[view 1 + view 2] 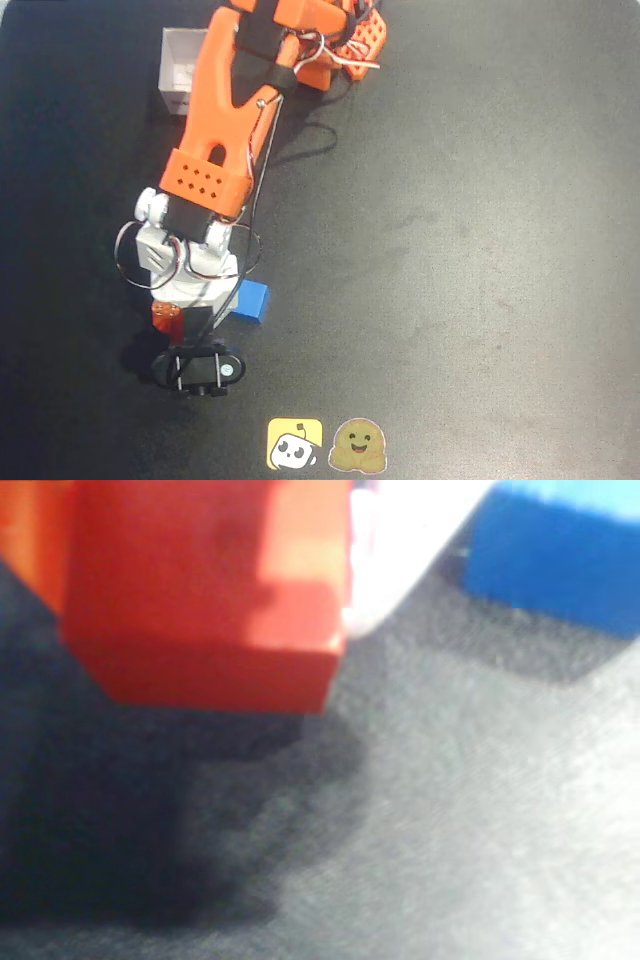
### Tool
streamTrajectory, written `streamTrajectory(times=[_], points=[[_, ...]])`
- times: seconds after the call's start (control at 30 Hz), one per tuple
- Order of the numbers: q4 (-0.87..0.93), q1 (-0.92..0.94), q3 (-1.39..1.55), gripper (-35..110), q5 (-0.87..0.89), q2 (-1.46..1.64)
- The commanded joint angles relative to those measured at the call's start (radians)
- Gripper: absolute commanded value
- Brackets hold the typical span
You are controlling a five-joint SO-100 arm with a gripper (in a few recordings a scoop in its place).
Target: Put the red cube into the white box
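Orange five-joint arm [225, 130] reached down over black matte table [480, 250], two-finger gripper [182, 318] low at small matte red-orange cube [167, 316]. In wrist view red cube [200, 590] large and close at upper left, white finger [400, 550] pressed against its right face, orange part at far left edge against the other side. Cube's underside seems to hang clear of its shadow on the table. Judged: pincer closed on the red cube, cube just raised or about to be; grasp narrow, cube-wide.

Small plain blue cube [253, 302] just beside gripper on table, apart from red cube; also at upper right in wrist view [560, 560]. Left alone, not part of task.

Small white square open-topped box [180, 75] well apart near arm base, overhead view. Carry toward it not yet done.

Hidden: box's right half under upper arm; most of red cube under wrist in overhead view. Wrist view blurred; left finger cut off, contact there unclear.
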Motion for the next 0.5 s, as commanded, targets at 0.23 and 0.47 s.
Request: streamTrajectory(times=[0.23,0.47], points=[[0.307,0.061,-0.282,0,-0.061,0.092],[0.356,0.129,-0.267,0,-0.124,0.143]])
